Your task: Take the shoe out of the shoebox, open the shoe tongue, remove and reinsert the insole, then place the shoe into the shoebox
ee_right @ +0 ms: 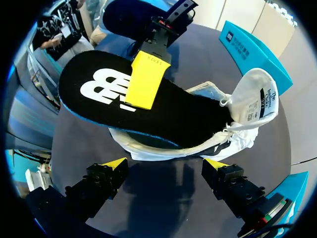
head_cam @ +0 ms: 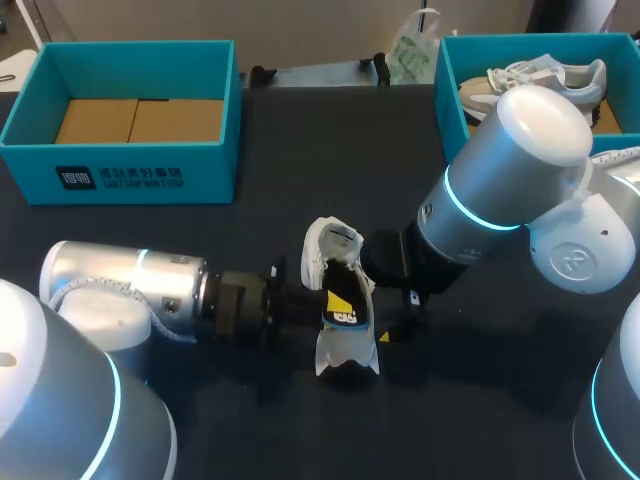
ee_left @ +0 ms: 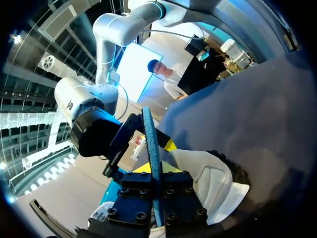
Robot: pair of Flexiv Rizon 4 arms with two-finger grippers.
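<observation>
left gripper (ee_left: 154, 166): your fingers are clamped on the insole (ee_right: 193, 111), with a yellow tip pressed to each face.
right gripper (ee_right: 164, 166): your fingers are spread wide with nothing between them, just short of the shoe (head_cam: 345, 352).
insole: black with a blue edge; one end sits inside the shoe and the logo end juts clear of it.
shoe: white, at the middle of your dark table (head_cam: 250, 230), between both grippers, with its tongue (ee_right: 252, 99) folded back.
left shoebox (head_cam: 130, 170): teal, at the far left, showing its brown floor.
right shoebox (head_cam: 447, 95): teal, at the far right, holding a second pale shoe (head_cam: 540, 80).
</observation>
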